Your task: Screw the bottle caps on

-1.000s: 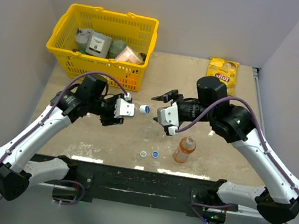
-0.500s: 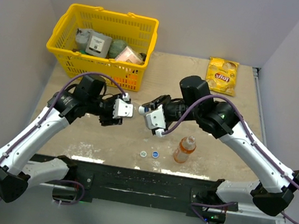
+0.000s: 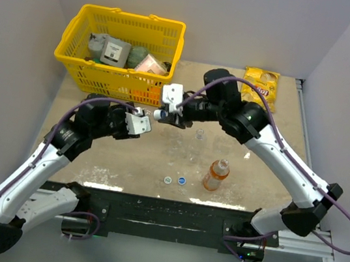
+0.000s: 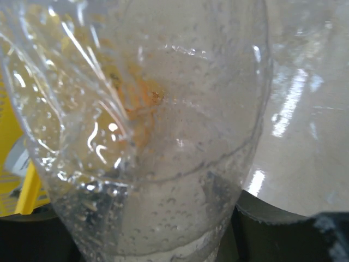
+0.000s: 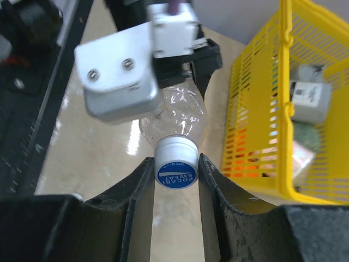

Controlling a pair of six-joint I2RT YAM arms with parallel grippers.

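My left gripper (image 3: pixel 141 121) is shut on a clear bottle (image 4: pixel 163 136), holding it level above the table. The bottle fills the left wrist view. Its blue-topped cap (image 5: pixel 175 170) sits on the neck and points at my right gripper (image 3: pixel 160 114). That gripper's two fingers (image 5: pixel 136 202) press on the cap's sides. An orange bottle (image 3: pixel 216 175) stands upright at the front. A second clear bottle (image 3: pixel 199 135) stands behind it, open-necked. A whitish cap (image 3: pixel 167 180) and a blue cap (image 3: pixel 181 180) lie loose near the front edge.
A yellow basket (image 3: pixel 79 67) of boxes and packets stands at the back left, close behind the two grippers; it also shows in the right wrist view (image 5: pixel 256 136). A yellow chips packet (image 3: pixel 260 88) lies at the back right.
My right gripper, already at the held bottle's cap, has shifted a little left and back and closed on it. My left gripper has shifted slightly back with the bottle.
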